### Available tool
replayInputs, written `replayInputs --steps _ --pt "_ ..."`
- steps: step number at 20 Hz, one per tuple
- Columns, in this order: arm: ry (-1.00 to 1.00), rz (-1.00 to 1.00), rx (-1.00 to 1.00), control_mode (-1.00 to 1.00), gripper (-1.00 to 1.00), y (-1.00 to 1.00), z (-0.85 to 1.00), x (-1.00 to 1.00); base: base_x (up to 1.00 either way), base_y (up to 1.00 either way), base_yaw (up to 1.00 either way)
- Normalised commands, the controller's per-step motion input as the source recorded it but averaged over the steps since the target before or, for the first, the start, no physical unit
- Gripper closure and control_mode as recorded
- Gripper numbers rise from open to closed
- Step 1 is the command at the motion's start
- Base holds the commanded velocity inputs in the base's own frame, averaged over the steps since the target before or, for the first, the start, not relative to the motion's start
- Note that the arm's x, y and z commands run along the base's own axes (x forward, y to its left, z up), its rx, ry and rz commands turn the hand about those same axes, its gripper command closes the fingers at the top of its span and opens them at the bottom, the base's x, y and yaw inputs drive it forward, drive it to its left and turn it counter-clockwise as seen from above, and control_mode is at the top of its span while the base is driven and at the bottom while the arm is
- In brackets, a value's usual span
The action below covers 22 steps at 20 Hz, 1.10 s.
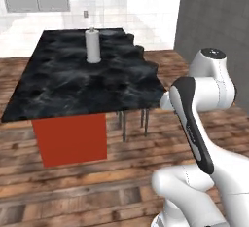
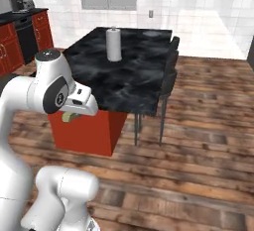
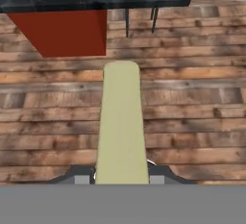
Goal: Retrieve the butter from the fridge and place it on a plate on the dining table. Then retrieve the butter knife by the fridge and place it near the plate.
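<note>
The butter [image 3: 121,122] is a pale-yellow stick that juts forward from between my fingers in the hand view, over the wooden floor. My gripper [image 3: 120,177] is shut on it. From the right base view, the gripper [image 2: 72,116] hangs low in front of the red base of the dining table [image 2: 129,81], with the butter [image 2: 68,117] peeking out under the hand. The black marble dining table [image 1: 87,82] lies ahead of me. A faint round plate [image 2: 151,34] rests at its far end. The butter knife is out of view.
A white paper-towel roll [image 1: 92,46] stands upright on the table top. Dark stools [image 2: 168,76] line the table's right side. A grey wall [image 1: 214,11] rises at the right. Red cabinets [image 2: 15,41] run along the left wall. Wooden floor lies between me and the table.
</note>
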Motion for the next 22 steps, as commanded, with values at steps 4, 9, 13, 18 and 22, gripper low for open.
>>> replayInputs --steps 4,9,13,18,22 --pt "0.0 0.0 0.0 1.0 1.0 0.0 0.0 0.0 0.1 -1.0 -0.06" --pt "0.0 0.0 0.0 1.0 1.0 0.0 0.0 0.0 0.12 -1.0 -0.06" --pt "0.0 0.0 0.0 1.0 1.0 0.0 0.0 0.0 0.58 -1.0 0.0" --pt "0.0 0.0 0.0 1.0 1.0 0.0 0.0 0.0 0.84 -1.0 0.09" --pt "0.0 0.0 0.0 1.0 1.0 0.0 0.0 0.0 0.95 -1.0 0.3"
